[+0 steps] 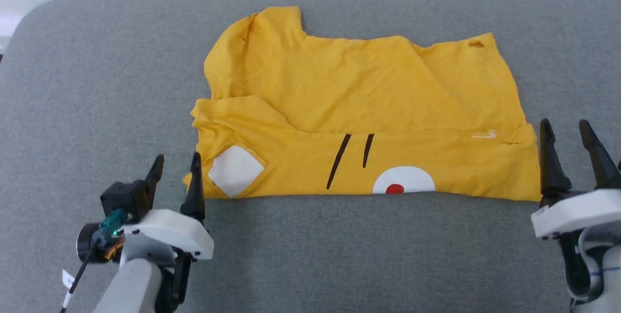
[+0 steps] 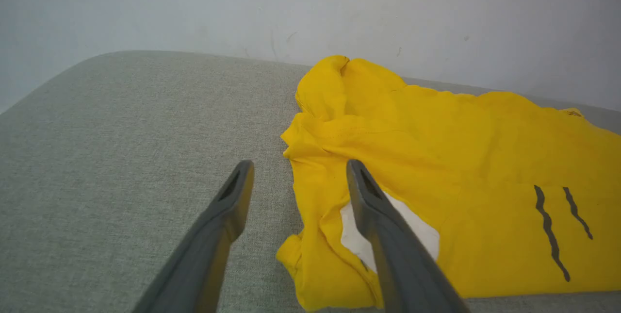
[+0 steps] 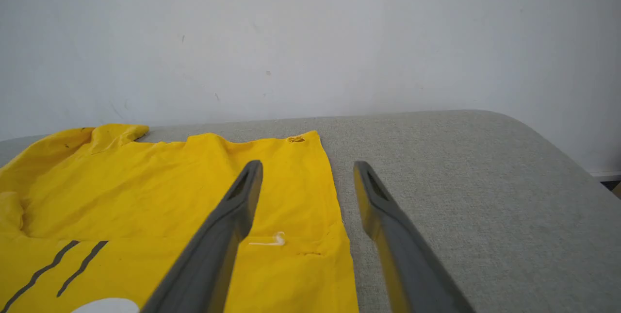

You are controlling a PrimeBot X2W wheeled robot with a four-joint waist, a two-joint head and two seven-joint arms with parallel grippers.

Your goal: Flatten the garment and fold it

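Roughly a third done, I'd guess. The garment [image 1: 359,85] lies in the middle of the grey desk [image 1: 310,255], spread wide side to side. One lengthwise fold looks to be in: a printed band (white patch, two black strokes, white circle with red dot) lies along the near side, with a straight crease at the near edge.

The left end effector [image 1: 176,157] is released, jaws apart and empty, just off the near-left corner. In the left wrist view one finger hangs over the white patch. I can't tell if it touches the cloth.

The right end effector [image 1: 565,123] is also released and empty, at the near-right corner, straddling the side hem.

Not done yet:
- The far half is wrinkled and not really flat.
- The far-left sleeve is bunched and sticks out past the outline.
- The near-left corner is crumpled.
- It's still one long strip, so it probably needs at least one crosswise fold.
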